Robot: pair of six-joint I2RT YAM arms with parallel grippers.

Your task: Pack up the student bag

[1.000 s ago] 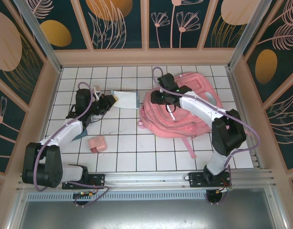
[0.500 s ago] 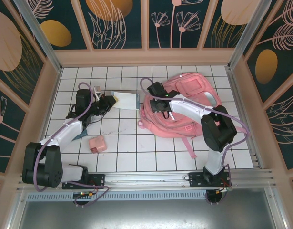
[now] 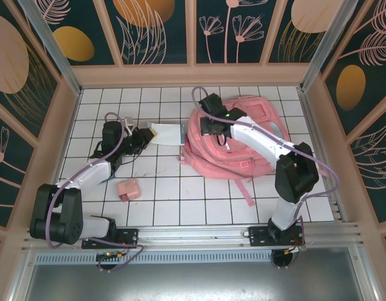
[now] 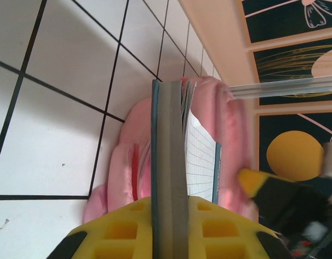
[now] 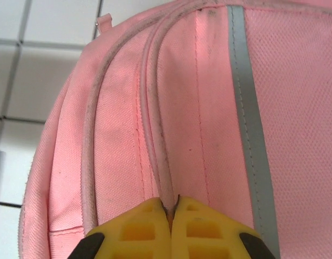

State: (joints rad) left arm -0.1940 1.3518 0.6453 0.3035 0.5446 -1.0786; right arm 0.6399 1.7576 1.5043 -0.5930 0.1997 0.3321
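Student bag (image 3: 218, 162) lies on the tiled worktop (image 3: 180, 200); right fingers (image 5: 201, 224) are pinched tight on its zipper seam, and left fingers (image 4: 219, 229) clamp a notebook (image 4: 168, 162) just beside it.

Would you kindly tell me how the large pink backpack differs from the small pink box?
The large soft pink fabric backpack is far bigger than the small pink box. The backpack lies far right, with the right hand pinching its seam; the box lies near left, untouched. Both are pink.
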